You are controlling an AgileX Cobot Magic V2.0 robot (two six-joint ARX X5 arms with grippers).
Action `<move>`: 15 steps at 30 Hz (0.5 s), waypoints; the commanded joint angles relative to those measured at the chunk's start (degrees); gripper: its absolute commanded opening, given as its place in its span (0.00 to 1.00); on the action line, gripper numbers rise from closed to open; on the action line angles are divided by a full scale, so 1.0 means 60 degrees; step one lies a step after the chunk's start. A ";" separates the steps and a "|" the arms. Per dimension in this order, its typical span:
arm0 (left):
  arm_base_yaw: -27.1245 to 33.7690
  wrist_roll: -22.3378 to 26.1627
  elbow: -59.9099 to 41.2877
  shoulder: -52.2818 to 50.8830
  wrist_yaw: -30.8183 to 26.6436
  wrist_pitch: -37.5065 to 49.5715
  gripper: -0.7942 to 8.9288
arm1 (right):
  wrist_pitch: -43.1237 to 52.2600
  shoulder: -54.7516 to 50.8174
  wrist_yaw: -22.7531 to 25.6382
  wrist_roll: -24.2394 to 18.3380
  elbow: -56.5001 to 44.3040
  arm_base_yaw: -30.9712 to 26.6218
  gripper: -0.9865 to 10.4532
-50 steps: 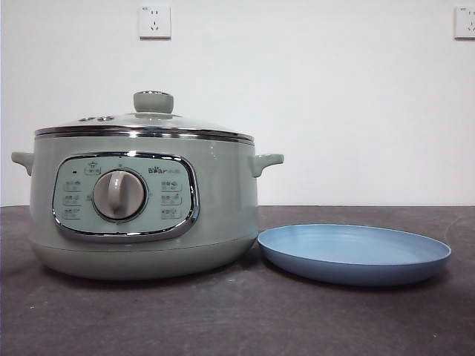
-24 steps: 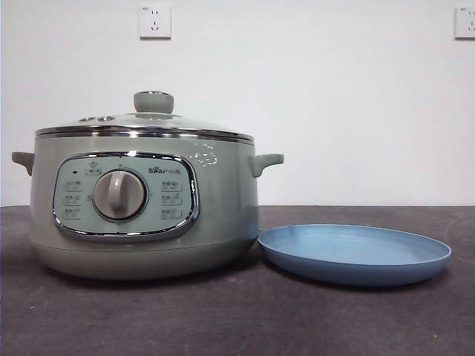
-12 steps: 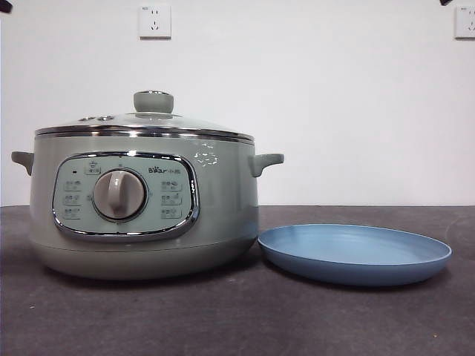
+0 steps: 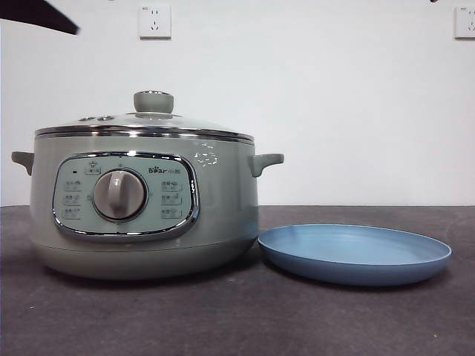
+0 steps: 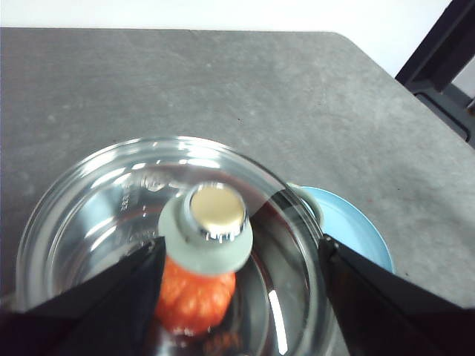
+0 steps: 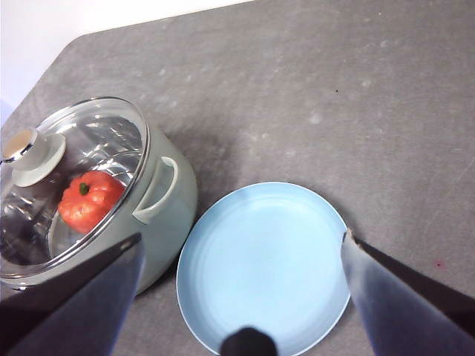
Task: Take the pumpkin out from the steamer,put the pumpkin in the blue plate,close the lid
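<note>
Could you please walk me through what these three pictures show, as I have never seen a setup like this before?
This is a robot with two arms at a table, each ending in a two-jawed gripper. One picture looks level across the table; the other two come from cameras on the wrists, looking down between the jaws. On the table stand a green steamer with its glass lid on, and beside it a blue plate with nothing in it. Through the glass you can see an orange pumpkin inside. The left gripper hangs open above the lid's knob; the right gripper hangs open above the plate. Neither holds anything.
</note>
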 commanded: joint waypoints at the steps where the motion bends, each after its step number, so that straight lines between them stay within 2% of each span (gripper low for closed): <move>1: -0.0401 0.0255 0.0510 0.0831 -0.0335 -0.0004 0.44 | 0.0036 0.0004 -0.0011 -0.0073 0.0018 0.0051 0.47; 9: -0.1264 0.0652 0.1381 0.2579 -0.1891 0.0029 0.44 | 0.0036 0.0004 -0.0007 -0.0073 0.0018 0.0051 0.47; 15: -0.1574 0.0841 0.1392 0.3377 -0.2211 0.0200 0.44 | 0.0040 0.0004 -0.0007 -0.0073 0.0018 0.0051 0.47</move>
